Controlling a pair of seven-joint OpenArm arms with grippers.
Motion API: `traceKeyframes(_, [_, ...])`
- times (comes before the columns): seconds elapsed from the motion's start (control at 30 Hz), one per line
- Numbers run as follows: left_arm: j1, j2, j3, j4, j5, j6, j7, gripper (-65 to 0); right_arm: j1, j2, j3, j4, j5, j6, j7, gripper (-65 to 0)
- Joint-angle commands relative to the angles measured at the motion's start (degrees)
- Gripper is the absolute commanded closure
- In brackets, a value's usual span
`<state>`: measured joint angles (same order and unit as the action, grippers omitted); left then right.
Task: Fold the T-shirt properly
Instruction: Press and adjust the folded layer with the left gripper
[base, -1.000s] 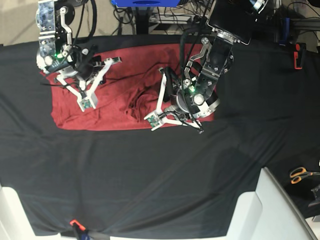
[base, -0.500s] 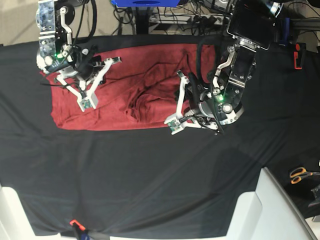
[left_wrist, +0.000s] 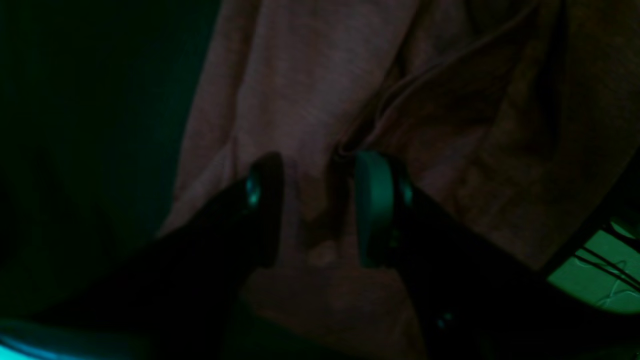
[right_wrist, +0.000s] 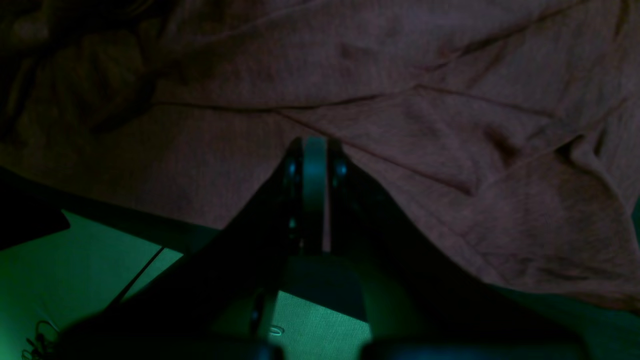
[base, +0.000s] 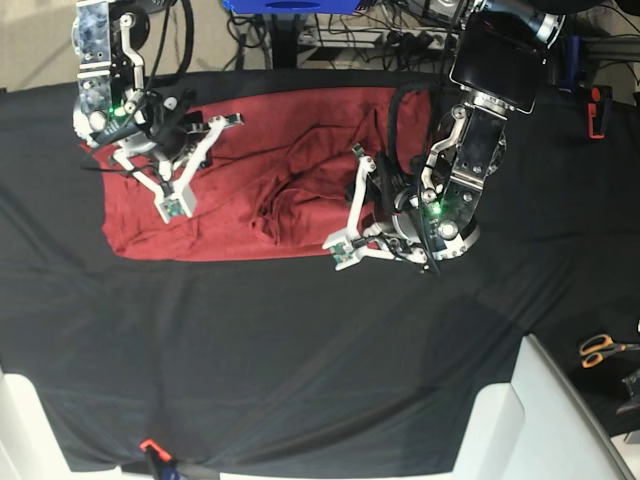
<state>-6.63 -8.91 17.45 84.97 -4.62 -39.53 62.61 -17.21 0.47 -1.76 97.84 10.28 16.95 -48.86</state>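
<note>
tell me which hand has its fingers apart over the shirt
The left hand: a gap shows between its fingers above the maroon T-shirt. The right hand has its fingers pressed together.

The T-shirt (base: 240, 190), plain maroon and long-sleeved, lies spread but wrinkled across the far half of the black-draped worktop (base: 300, 350), bunched near its middle.

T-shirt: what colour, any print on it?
Plain maroon, no print visible. The T-shirt shows best in the base view; both wrist views are dark and tinted.
</note>
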Motion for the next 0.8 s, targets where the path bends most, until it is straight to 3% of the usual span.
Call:
traceKeyframes(0.0, [-1.0,0.1,-0.1,0.6,-1.6,-0.5,-0.3,-24.0,0.2,-0.1,0.0,0.8,0.4,0.1,0.8,-0.8])
traceKeyframes(0.2, [-2.2,-0.3,-0.4,-3.5,-13.2,-0.5,-0.6,-23.9,0.3,-0.1,0.0,0.8,0.4,0.1,0.8,-0.8])
traceKeyframes(0.7, [-3.0,-0.1,-0.2,-6.9,-13.2,-0.5,-0.9,-23.4,0.3,-0.1,0.0,0.8,0.4,0.1,0.8,-0.8])
traceKeyframes(0.77, [-3.0,-0.1,-0.2,-6.9,-13.2,-0.5,-0.9,-20.6,0.3,-0.1,0.0,0.8,0.4,0.1,0.8,-0.8])
